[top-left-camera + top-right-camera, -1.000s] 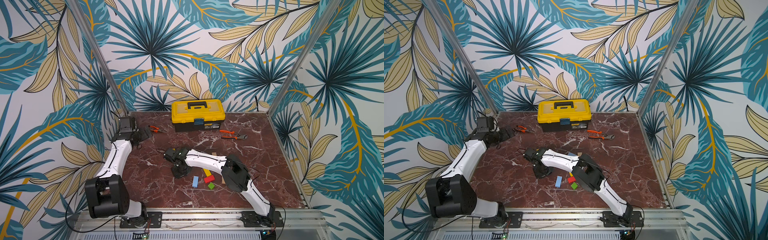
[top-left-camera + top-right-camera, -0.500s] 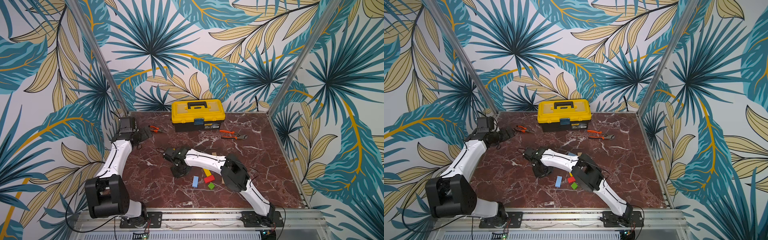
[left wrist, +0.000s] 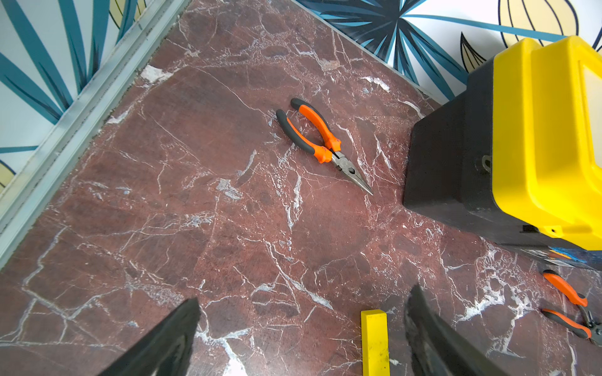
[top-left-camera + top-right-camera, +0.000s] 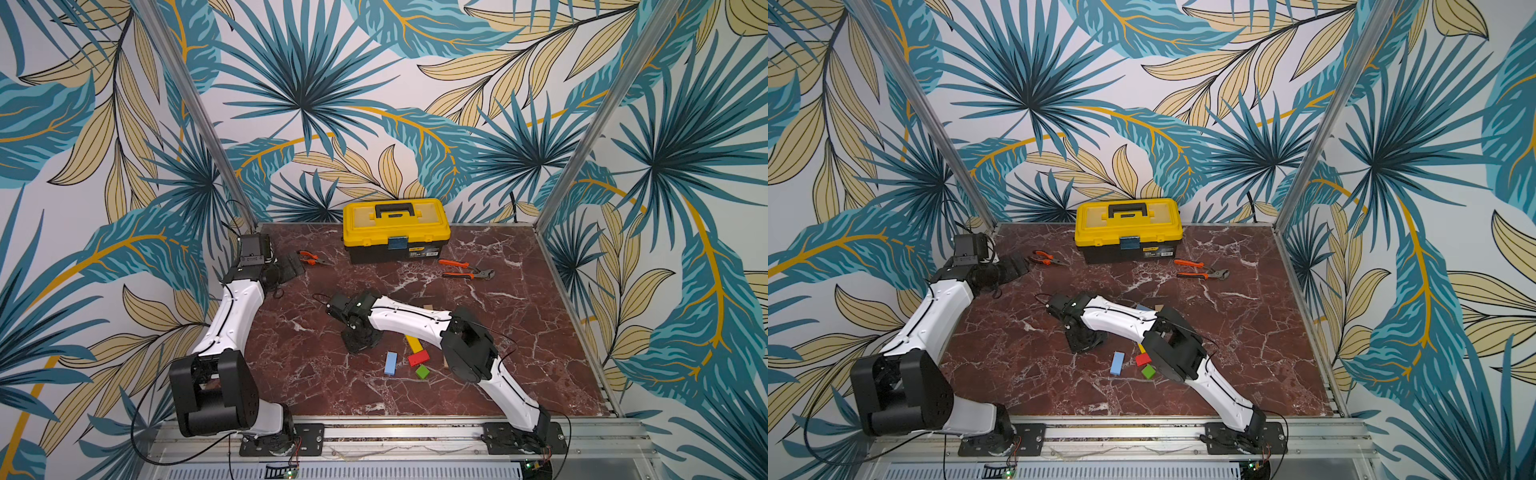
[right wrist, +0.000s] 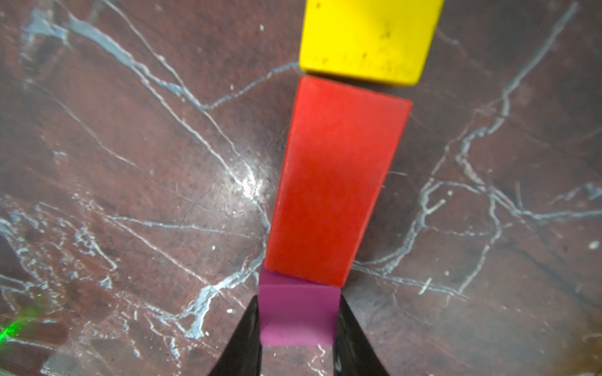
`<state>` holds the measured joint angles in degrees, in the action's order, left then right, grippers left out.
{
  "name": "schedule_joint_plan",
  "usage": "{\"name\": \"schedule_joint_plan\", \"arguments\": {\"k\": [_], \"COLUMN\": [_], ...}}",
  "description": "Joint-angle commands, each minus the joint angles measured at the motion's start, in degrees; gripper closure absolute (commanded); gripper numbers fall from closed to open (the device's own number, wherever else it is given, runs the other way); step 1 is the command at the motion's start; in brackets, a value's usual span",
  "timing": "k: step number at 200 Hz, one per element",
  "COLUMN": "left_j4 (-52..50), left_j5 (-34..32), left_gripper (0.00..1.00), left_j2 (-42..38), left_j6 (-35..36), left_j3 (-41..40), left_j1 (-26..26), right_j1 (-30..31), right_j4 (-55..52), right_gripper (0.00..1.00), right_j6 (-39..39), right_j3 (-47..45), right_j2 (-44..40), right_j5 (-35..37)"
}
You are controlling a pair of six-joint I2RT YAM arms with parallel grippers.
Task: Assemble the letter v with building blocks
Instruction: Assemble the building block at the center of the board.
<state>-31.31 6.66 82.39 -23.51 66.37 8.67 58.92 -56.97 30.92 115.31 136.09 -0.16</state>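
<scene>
legible text: none | toolbox [image 4: 396,224]: small pale label [image 4: 424,249] low on its black front, beside the blue latch [image 4: 398,242], print too small to read

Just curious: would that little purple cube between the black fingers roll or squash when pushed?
Probably neither. The magenta cube has flat faces, so it should slide, not roll. It looks rigid: the fingers pinch it without denting it.

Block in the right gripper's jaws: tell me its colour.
The cube is magenta, clearest in the right wrist view.
</scene>
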Motion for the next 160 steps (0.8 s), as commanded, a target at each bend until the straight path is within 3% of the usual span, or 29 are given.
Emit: {"name": "schedule_joint_plan", "arguments": {"k": [1, 53, 160], "left_j4": [0.72, 0.76, 0.72], "left_j5": [-0.46, -0.33, -0.33], "left_gripper": [0.01, 0.0, 0.01], "left_j2": [-1.71, -1.71, -1.73], "left_j6": [0.78, 0.74, 0.74], "left_j3": [-0.64, -0.56, -0.54], "left_j1": [-0.11, -0.07, 0.06], "right_j1": [-0.28, -0.36, -0.33], "right_j4": [-1.7, -1.85, -1.51], "right_gripper": [0.76, 0.72, 0.51], "right_j6": [0.63, 0.7, 0.71], "right_j3": [0.15, 0.33, -0.08], "right_j2": [2.77, 2.95, 2.01], "right_j5": [1.13, 1.21, 1.83]}}
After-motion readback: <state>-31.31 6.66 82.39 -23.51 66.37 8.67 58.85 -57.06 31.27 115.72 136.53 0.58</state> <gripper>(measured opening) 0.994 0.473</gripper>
